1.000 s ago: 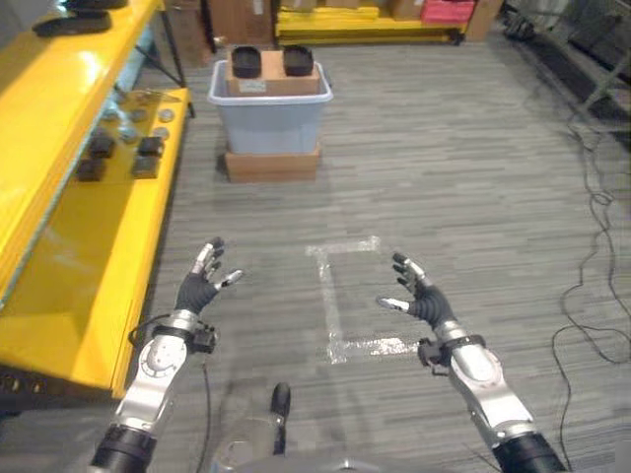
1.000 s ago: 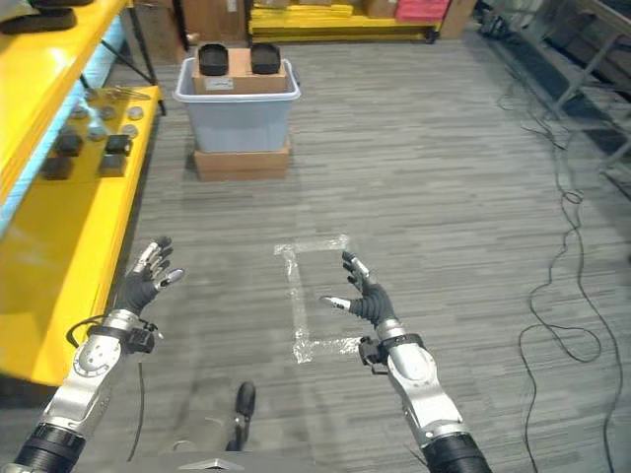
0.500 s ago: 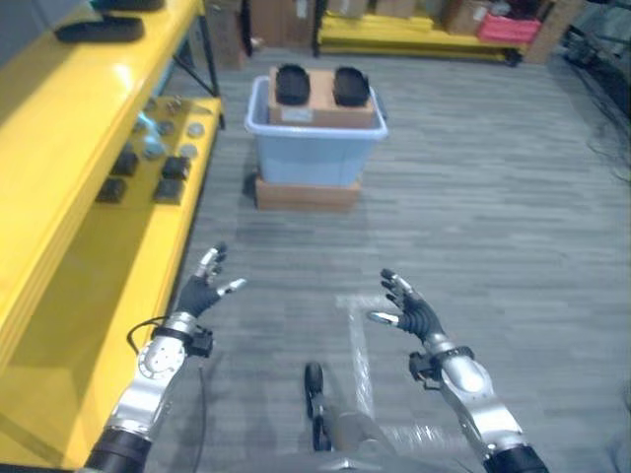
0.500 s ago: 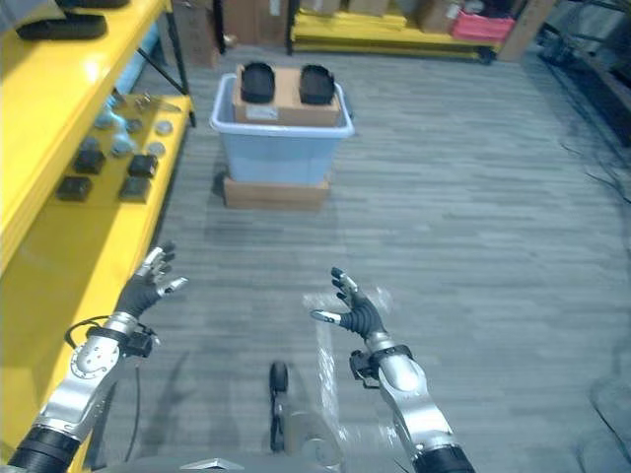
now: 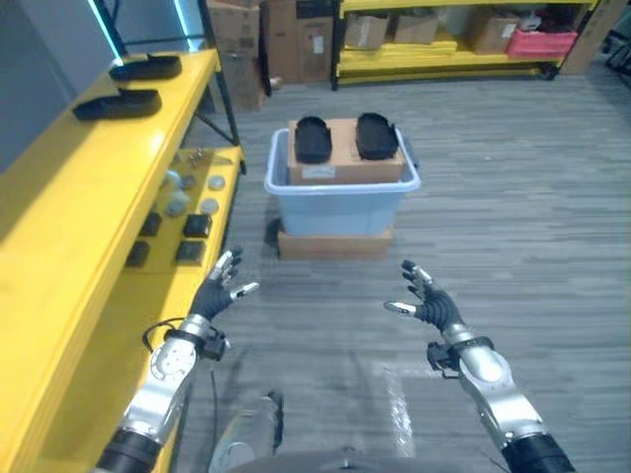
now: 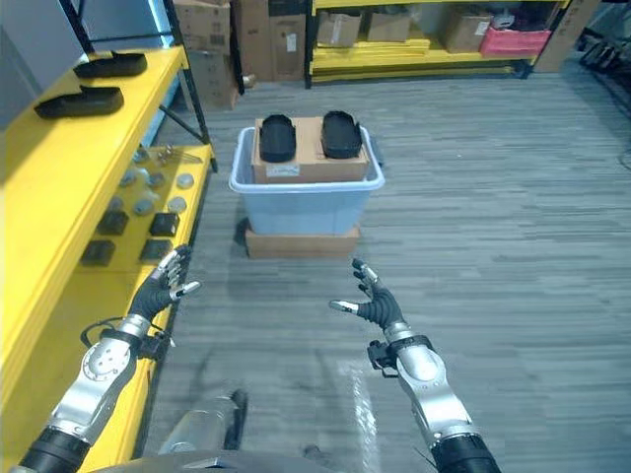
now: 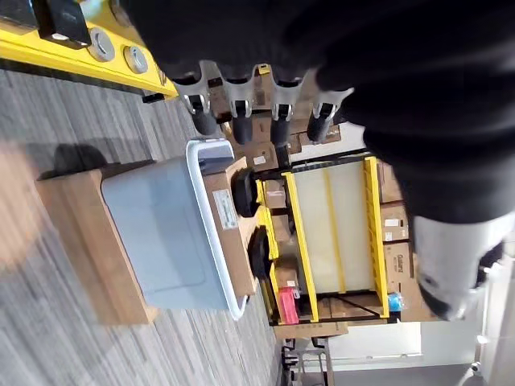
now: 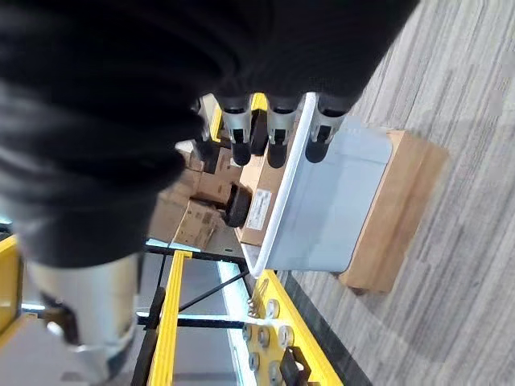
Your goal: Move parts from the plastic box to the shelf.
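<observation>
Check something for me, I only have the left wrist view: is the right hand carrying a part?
Observer: No. The right hand is open and empty, over the floor short of the plastic box.
Operator: Anything on the shelf's top level?
Observer: Two black parts lie on the top level of the yellow shelf.
Operator: Where is the left hand relative to the shelf?
Observer: The left hand is open by the lower level's front edge, holding nothing.

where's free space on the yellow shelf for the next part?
Top shelf: bare from the two black parts at its far end toward the robot. Lower shelf: bare on the near stretch by the left hand; crowded farther along with discs and black blocks, near the box. Right hand open, empty.
</observation>
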You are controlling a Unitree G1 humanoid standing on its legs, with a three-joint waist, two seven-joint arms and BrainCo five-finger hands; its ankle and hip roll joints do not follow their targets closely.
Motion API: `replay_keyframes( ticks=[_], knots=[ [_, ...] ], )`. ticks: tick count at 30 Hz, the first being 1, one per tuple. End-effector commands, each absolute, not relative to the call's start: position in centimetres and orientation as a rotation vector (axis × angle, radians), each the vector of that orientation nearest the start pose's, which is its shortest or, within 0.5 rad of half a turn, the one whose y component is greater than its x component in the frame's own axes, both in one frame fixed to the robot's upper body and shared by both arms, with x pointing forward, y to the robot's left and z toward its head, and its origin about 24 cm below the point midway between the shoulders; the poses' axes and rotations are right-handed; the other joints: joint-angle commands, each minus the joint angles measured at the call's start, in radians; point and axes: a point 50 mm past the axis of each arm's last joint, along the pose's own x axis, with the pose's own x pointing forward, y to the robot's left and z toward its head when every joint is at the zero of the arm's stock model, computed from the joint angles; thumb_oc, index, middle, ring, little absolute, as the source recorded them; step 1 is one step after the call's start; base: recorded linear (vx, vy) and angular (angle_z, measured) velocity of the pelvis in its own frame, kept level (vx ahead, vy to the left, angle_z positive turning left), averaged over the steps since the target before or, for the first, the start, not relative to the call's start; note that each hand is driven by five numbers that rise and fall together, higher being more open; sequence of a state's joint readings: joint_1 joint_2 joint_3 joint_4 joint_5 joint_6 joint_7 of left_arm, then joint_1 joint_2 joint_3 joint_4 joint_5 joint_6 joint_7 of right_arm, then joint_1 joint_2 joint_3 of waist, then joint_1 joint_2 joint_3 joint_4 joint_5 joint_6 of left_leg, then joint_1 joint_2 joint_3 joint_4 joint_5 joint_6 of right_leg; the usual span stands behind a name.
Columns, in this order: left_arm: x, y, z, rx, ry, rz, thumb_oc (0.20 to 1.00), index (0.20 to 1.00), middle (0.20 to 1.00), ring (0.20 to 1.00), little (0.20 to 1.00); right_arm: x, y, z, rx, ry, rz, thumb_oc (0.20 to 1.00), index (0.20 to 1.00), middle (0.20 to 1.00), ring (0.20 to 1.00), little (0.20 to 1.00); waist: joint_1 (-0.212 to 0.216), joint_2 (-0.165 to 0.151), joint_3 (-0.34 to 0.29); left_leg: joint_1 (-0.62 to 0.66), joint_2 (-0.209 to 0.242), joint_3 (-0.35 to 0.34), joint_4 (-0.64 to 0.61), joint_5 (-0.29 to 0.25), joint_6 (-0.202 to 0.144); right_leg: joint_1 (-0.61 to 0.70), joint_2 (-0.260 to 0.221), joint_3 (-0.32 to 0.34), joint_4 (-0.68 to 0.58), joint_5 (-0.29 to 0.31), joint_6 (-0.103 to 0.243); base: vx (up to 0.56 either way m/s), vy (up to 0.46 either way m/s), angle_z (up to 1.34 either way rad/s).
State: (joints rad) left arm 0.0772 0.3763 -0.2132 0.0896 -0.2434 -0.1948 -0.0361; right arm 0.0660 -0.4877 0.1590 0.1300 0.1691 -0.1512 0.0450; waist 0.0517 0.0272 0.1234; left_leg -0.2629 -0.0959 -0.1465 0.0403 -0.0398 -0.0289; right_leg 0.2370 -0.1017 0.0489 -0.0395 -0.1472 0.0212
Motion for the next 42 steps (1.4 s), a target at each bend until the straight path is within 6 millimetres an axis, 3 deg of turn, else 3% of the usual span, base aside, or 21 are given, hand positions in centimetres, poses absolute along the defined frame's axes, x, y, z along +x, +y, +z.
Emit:
replay_keyframes(
  ticks=[1,2,7,8,9,11,12,14,17,19,20,25,28,29,31,34,36,38,39,41,42],
  knots=[
    [23.7,18.3,4.8,0.131,-0.106,-0.201,1.0,1.0,1.0,1.0,1.0,24.6,-21.0,4.8,-0.322,-0.052,0.179,1.0,1.0,1.0,1.0,1.0,0.043,-0.024,0.008,0.04,-0.047,-0.003,-0.011,0.129,0.025,-0.045,0.155,-0.009,-0.009,0.079,-0.012,0.43,0.007,-0.6],
    [23.6,18.4,4.7,0.139,-0.101,-0.201,1.0,1.0,1.0,1.0,1.0,24.4,-20.5,4.4,-0.305,-0.041,0.202,1.0,1.0,1.0,1.0,1.0,0.053,-0.017,-0.006,0.054,-0.042,-0.025,-0.021,0.165,0.029,-0.014,0.169,0.014,-0.015,0.063,-0.01,0.24,0.018,-0.56],
    [23.5,18.2,4.6,0.144,-0.094,-0.217,1.0,1.0,1.0,1.0,1.0,23.9,-20.2,3.9,-0.294,-0.021,0.212,1.0,1.0,1.0,1.0,1.0,0.059,-0.023,-0.032,0.071,-0.045,-0.021,-0.007,0.157,0.048,0.003,0.156,0.026,0.024,0.024,-0.009,0.25,0.063,-0.37],
    [23.7,18.2,4.6,0.155,-0.087,-0.225,1.0,1.0,1.0,1.0,1.0,23.8,-19.9,3.6,-0.293,-0.016,0.219,1.0,1.0,1.0,1.0,1.0,0.062,-0.03,-0.043,0.097,-0.052,-0.006,0.01,0.13,0.078,-0.024,0.133,0.013,0.181,0.032,0.021,0.34,0.157,-0.41],
    [24.0,18.3,4.9,0.182,-0.097,-0.224,1.0,1.0,1.0,1.0,1.0,24.2,-19.4,3.8,-0.306,-0.028,0.23,1.0,1.0,1.0,1.0,1.0,0.051,-0.032,-0.011,0.13,-0.048,0.014,0.029,0.103,0.102,-0.146,0.109,0.0,0.447,0.146,0.082,0.42,0.171,-0.47],
    [24.4,18.6,5.1,0.202,-0.1,-0.208,1.0,1.0,1.0,1.0,1.0,24.5,-18.7,4.3,-0.29,-0.055,0.241,1.0,1.0,1.0,1.0,1.0,0.035,-0.018,0.01,0.193,-0.031,0.02,0.022,0.071,0.115,-0.246,0.075,-0.058,0.613,0.203,0.116,0.27,0.077,-0.32],
    [24.5,19.0,5.5,0.214,-0.113,-0.197,1.0,1.0,1.0,1.0,1.0,24.6,-18.6,4.4,-0.279,-0.058,0.242,1.0,1.0,1.0,1.0,1.0,0.029,0.003,0.012,0.242,-0.004,0.025,-0.004,0.054,0.115,-0.306,0.018,-0.142,0.607,0.18,0.101,0.22,0.04,-0.17],
    [24.4,19.2,5.6,0.216,-0.117,-0.189,1.0,1.0,1.0,1.0,1.0,24.6,-18.5,4.4,-0.272,-0.056,0.243,1.0,1.0,1.0,1.0,1.0,0.02,0.009,0.012,0.269,0.007,0.022,-0.019,0.043,0.11,-0.316,-0.013,-0.189,0.562,0.151,0.088,0.21,-0.04,0.08],
    [24.2,19.8,6.1,0.227,-0.134,-0.176,1.0,1.0,1.0,1.0,1.0,24.7,-18.5,4.4,-0.264,-0.055,0.243,1.0,1.0,1.0,1.0,1.0,0.011,0.01,0.008,0.323,0.037,0.039,-0.037,-0.012,0.088,-0.326,-0.067,-0.277,0.325,0.122,0.071,0.24,-0.155,0.39],
    [24.2,19.9,6.0,0.228,-0.134,-0.169,1.0,1.0,1.0,1.0,1.0,24.7,-18.7,4.3,-0.264,-0.047,0.239,1.0,1.0,1.0,1.0,1.0,0.004,0.004,0.011,0.341,0.036,0.031,-0.033,-0.032,0.081,-0.35,-0.079,-0.267,0.256,0.148,0.081,0.26,-0.22,-0.06],
    [24.4,19.9,6.1,0.226,-0.138,-0.155,1.0,1.0,1.0,1.0,1.0,24.6,-18.7,4.0,-0.261,-0.033,0.238,1.0,1.0,1.0,1.0,1.0,-0.009,-0.009,0.016,0.365,0.041,0.02,-0.015,-0.073,0.07,-0.356,-0.077,-0.2,0.151,0.194,0.102,0.4,-0.325,-0.35],
    [24.9,19.2,5.9,0.227,-0.142,-0.181,1.0,1.0,1.0,1.0,1.0,24.3,-19.0,3.6,-0.262,-0.011,0.233,1.0,1.0,1.0,1.0,1.0,-0.035,-0.019,0.022,0.436,0.074,-0.026,0.006,-0.142,0.042,-0.411,-0.079,0.008,0.06,0.279,0.145,0.32,-0.323,0.3],
    [24.6,18.8,5.3,0.214,-0.12,-0.197,1.0,1.0,1.0,1.0,1.0,24.2,-19.0,3.4,-0.251,-0.005,0.243,1.0,1.0,1.0,1.0,1.0,-0.035,-0.026,-0.003,0.448,0.109,-0.046,0.05,-0.16,0.015,-0.366,-0.08,-0.01,0.023,0.299,0.152,0.32,-0.455,0.4],
    [24.5,18.6,4.8,0.179,-0.1,-0.19,1.0,1.0,1.0,1.0,1.0,24.3,-19.2,3.4,-0.271,0.002,0.253,1.0,1.0,1.0,1.0,1.0,-0.037,-0.016,-0.01,0.432,0.155,-0.06,0.109,-0.112,-0.006,-0.356,-0.041,-0.011,0.055,0.275,0.128,0.29,-0.513,0.36],
    [24.5,18.4,4.8,0.16,-0.098,-0.192,1.0,1.0,1.0,1.0,1.0,24.3,-19.3,3.5,-0.278,-0.002,0.256,1.0,1.0,1.0,1.0,1.0,-0.038,-0.012,-0.008,0.413,0.16,-0.068,0.156,-0.073,-0.014,-0.344,-0.026,-0.019,0.062,0.265,0.115,0.16,-0.306,0.14],
    [24.7,18.0,4.8,0.141,-0.098,-0.208,1.0,1.0,1.0,1.0,1.0,24.5,-20.2,3.9,-0.284,-0.008,0.228,1.0,1.0,1.0,1.0,1.0,-0.043,-0.024,0.01,0.313,0.16,-0.064,0.349,0.053,-0.015,-0.283,-0.003,-0.041,0.045,0.236,0.074,0.13,-0.309,-0.11],
    [24.8,17.8,5.0,0.13,-0.107,-0.209,1.0,1.0,1.0,1.0,1.0,24.4,-21.1,3.9,-0.275,-0.006,0.183,1.0,1.0,1.0,1.0,1.0,-0.043,-0.035,0.031,0.244,0.173,0.0,0.469,0.099,-0.018,-0.241,0.004,-0.063,0.034,0.217,0.052,0.13,-0.313,0.14],
    [24.9,17.6,5.1,0.116,-0.113,-0.212,1.0,1.0,1.0,1.0,1.0,24.1,-22.3,3.6,-0.315,0.019,0.137,1.0,1.0,1.0,1.0,1.0,-0.053,-0.042,0.032,0.218,0.217,0.123,0.425,0.064,-0.024,-0.208,0.007,-0.106,0.011,0.191,0.038,0.1,-0.251,-0.08],
    [24.9,17.5,5.1,0.115,-0.113,-0.212,1.0,1.0,1.0,1.0,1.0,24.0,-22.3,3.6,-0.316,0.02,0.136,1.0,1.0,1.0,1.0,1.0,-0.051,-0.043,0.033,0.224,0.217,0.126,0.421,0.064,-0.023,-0.205,0.006,-0.104,0.009,0.191,0.038,0.11,-0.145,0.05],
    [24.8,17.4,4.8,0.116,-0.101,-0.221,1.0,1.0,1.0,1.0,1.0,23.6,-23.2,3.6,-0.337,0.027,0.1,1.0,1.0,1.0,1.0,1.0,-0.043,-0.047,0.026,0.187,0.106,0.146,0.276,-0.064,0.005,-0.19,0.003,-0.124,-0.015,0.193,0.048,0.1,-0.075,0.13],
    [24.8,17.2,4.7,0.119,-0.098,-0.236,1.0,1.0,1.0,1.0,1.0,23.5,-23.4,3.6,-0.344,0.026,0.089,1.0,1.0,1.0,1.0,1.0,-0.051,-0.042,0.022,0.211,0.104,0.187,0.195,-0.085,0.019,-0.183,0.006,-0.146,-0.019,0.188,0.058,0.06,-0.044,0.13]
  ],
)
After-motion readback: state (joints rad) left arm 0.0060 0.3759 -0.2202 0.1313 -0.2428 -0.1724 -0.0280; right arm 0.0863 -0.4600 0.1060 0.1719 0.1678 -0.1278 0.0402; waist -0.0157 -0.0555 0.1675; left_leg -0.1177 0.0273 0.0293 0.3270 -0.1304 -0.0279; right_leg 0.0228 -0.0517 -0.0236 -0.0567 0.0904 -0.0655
